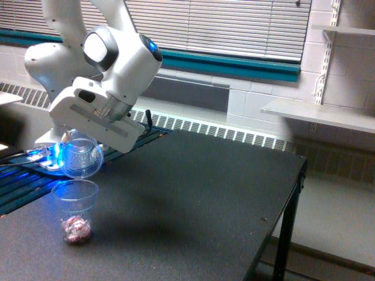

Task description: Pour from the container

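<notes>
A dark table (193,193) stands before window blinds (217,23). At its left, the gripper (70,140) grips the tilted tumbler (79,158) (seemingly empty) just above a cup (74,209) holding pinkish bits (77,229).

**White arm, clear cups, blue glow on a black table**

A glossy white robot arm (111,52) with a grey joint cap and a small blue light. The gripper (73,137) holds a clear, colourless container (80,158), tinted bright blue by a glow behind it. Below stands a clear tapered cup (75,205), rim lit blue, with pinkish-brown and white pieces (77,227) at its bottom. The table (193,199) is matt black, faintly speckled. Behind are white slatted blinds (222,23) above a teal band (234,65).
</notes>
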Motion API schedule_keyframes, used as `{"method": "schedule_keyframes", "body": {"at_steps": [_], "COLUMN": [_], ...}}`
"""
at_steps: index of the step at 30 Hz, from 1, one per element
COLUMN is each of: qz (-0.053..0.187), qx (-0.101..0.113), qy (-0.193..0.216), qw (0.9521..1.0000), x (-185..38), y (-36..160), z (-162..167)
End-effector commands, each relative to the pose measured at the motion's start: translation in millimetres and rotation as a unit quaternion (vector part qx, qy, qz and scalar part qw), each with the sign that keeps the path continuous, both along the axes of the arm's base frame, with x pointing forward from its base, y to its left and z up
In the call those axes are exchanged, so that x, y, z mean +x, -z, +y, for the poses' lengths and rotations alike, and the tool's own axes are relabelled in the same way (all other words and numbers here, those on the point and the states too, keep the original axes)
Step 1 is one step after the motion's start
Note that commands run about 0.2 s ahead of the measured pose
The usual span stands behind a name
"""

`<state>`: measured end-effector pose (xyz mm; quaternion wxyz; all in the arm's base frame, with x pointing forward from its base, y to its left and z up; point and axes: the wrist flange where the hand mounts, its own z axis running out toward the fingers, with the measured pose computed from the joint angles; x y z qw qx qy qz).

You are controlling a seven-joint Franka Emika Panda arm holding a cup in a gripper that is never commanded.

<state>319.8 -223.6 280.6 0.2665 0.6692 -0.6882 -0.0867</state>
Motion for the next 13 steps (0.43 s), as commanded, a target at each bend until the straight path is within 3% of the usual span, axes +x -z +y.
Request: {"method": "schedule_keyframes", "body": {"at_steps": [1,13], "qz": [-0.022,-0.045], "qx": [-0.003,-0.016], "qy": [-0.002,-0.014], "qw": [0.9998,0.9988], "x": [0,-4], "y": [-9.4,-19.8], "z": [0,8]}}
